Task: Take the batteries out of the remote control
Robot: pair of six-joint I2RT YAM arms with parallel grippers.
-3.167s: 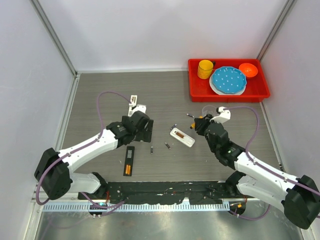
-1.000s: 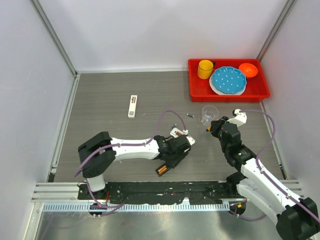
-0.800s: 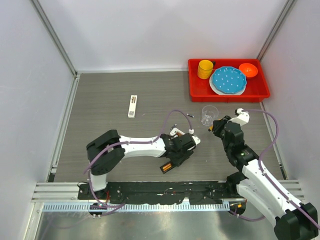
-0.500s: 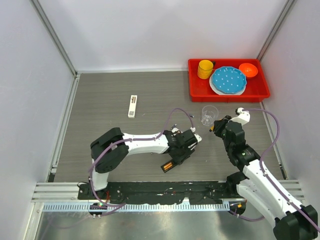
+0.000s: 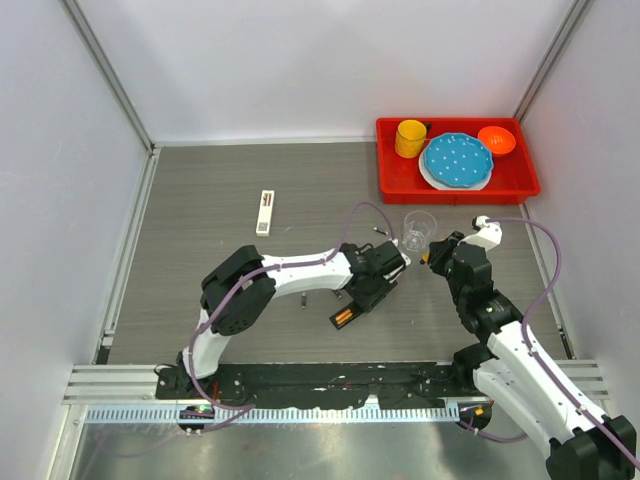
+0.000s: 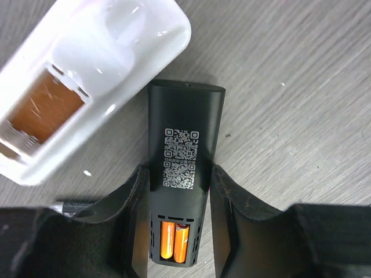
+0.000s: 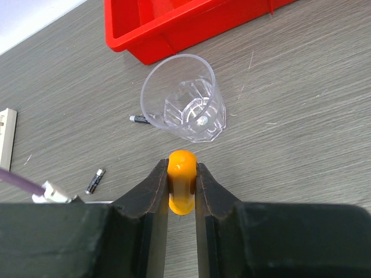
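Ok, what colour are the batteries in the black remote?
Orange: the batteries in the black remote show best in the left wrist view.

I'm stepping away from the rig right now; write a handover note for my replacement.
Left pincer: shut on the black remote, two orange batteries inside its open bay.
Right pincer: shut on an orange cylinder, near the clear cup.
Done: white remote bay looks empty; two loose cells lie near the cup.
Left: remove the black remote's pair.
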